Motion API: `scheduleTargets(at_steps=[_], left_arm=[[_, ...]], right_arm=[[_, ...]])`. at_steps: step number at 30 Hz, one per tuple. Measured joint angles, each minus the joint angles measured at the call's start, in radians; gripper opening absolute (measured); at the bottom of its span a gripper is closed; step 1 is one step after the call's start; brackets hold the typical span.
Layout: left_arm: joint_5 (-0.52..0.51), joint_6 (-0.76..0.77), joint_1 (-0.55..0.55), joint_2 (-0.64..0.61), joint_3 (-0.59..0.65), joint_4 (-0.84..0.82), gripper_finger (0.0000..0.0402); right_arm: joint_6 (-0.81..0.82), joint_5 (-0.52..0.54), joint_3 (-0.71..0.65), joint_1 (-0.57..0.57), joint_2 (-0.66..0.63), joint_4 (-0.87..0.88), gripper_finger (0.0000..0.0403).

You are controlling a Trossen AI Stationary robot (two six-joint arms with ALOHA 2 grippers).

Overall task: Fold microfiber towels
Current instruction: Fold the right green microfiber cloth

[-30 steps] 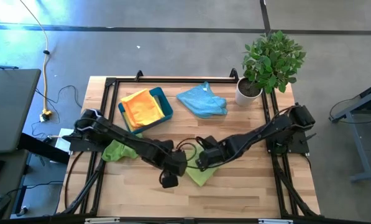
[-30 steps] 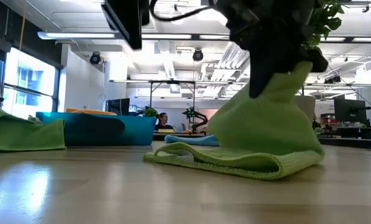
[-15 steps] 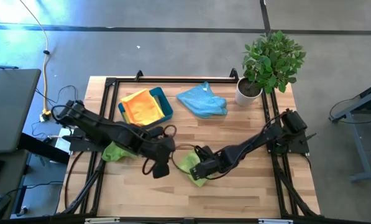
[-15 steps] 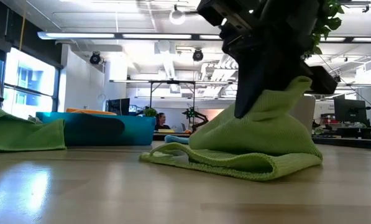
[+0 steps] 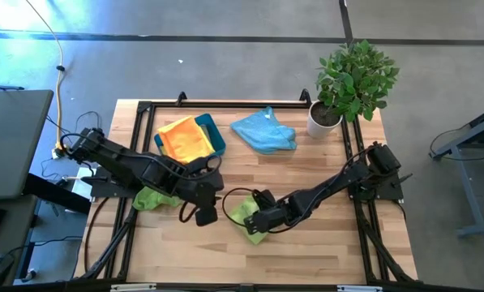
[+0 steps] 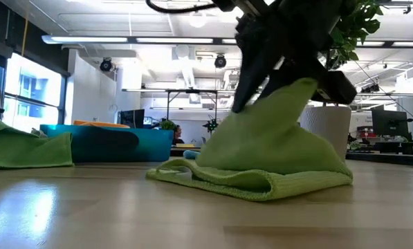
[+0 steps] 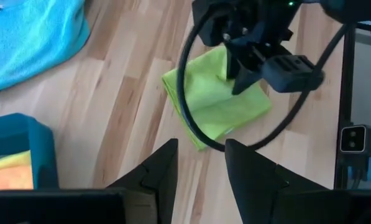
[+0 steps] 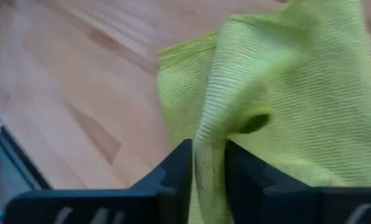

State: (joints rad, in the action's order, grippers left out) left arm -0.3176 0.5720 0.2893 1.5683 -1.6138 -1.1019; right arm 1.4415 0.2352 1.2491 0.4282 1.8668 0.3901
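The right gripper (image 8: 202, 167) has its two fingers (image 8: 173, 171) set narrow, with a ridge of the lime green towel (image 8: 297, 106) standing between them. The cloth is pinched there and rises in a peak to the fingertips in the low view, while its lower layer lies flat on the table (image 5: 323, 243) beneath. Seen from above, this towel (image 5: 246, 215) lies just under and beside that gripper (image 5: 256, 219), with one half drawn over the other. I judge this fold to be at its last moment, the top layer laid across but not yet let go or pressed flat.

The left gripper (image 7: 201, 163) hangs just beside the same towel, touching nothing. Its fingers (image 7: 160, 168) stand apart with bare wood showing between them, holding nothing.

Farther out from the left fingers, a second green towel (image 5: 151, 197) lies bunched near the left arm, seemingly not folded. Beyond it the teal tray (image 5: 217, 136) holds yellow and orange towels (image 5: 183, 138), laid fairly flat, which look done. Well apart from both grippers, a light blue towel (image 5: 263, 130) lies crumpled near the potted plant (image 5: 351, 77) and is clearly unfolded.

So, by my reckoning, the tray's cloths are finished, one green towel is nearly folded, and at least the second green one and the blue one remain.
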Motion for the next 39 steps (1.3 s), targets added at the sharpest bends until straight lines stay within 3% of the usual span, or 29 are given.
scheduleTargets(at_steps=[9,16,26,35,39], left_arm=[[-0.008,-0.007,0.000,0.000,0.000,-0.004,0.0124],[-0.008,-0.007,0.026,0.000,0.000,-0.011,0.0124],[-0.008,-0.002,0.050,0.000,0.000,-0.011,0.0124],[-0.024,-0.003,0.040,0.000,0.000,-0.010,0.0124],[0.054,-0.077,0.050,0.000,0.000,-0.007,0.0124]], right_arm=[[-0.108,-0.017,0.000,-0.003,-0.002,-0.111,0.0143],[-0.092,-0.018,0.000,-0.008,0.000,0.059,0.0141],[-0.082,-0.133,-0.009,0.053,0.076,0.018,0.0138],[-0.218,-0.153,0.001,0.068,0.035,0.028,0.0138],[-0.287,-0.100,0.002,0.106,-0.011,0.056,0.0138]])
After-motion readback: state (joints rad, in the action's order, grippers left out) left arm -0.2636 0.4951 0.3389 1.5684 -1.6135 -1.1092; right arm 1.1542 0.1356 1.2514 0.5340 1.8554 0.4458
